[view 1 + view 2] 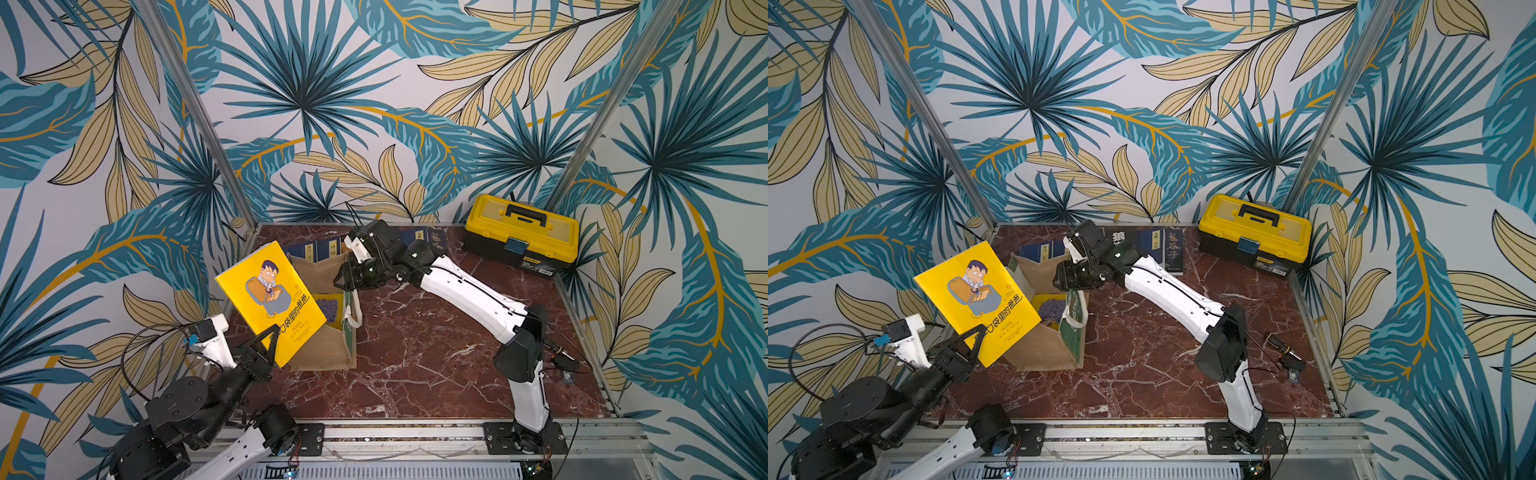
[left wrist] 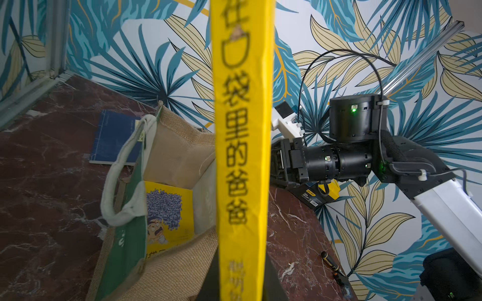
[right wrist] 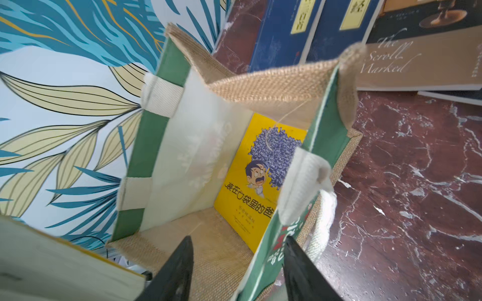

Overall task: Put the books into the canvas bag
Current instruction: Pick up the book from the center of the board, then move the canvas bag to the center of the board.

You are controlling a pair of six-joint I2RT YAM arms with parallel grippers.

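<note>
One book is lying in the bag, a second is hanging over it; most are waiting.
On the marble table (image 1: 436, 353) the canvas bag (image 1: 324, 349) is standing open at the left; the yellow book (image 1: 270, 299) is hanging tilted over its left side, not yet inside; another yellow book (image 3: 260, 182) is lying on the bag's floor; several books (image 1: 1173, 249) are lying along the far edge; the left gripper (image 1: 266, 336) is clamping the raised book's lower corner; the right gripper (image 3: 238, 239) is standing parted astride the bag's right wall.

One yellow plastic toolbox (image 1: 521, 235), black base and handle, stood closed at the far right corner of the red-brown marble tabletop (image 1: 415, 353); one small dark-handled screwdriver (image 1: 1278, 343) lay near its right edge.
</note>
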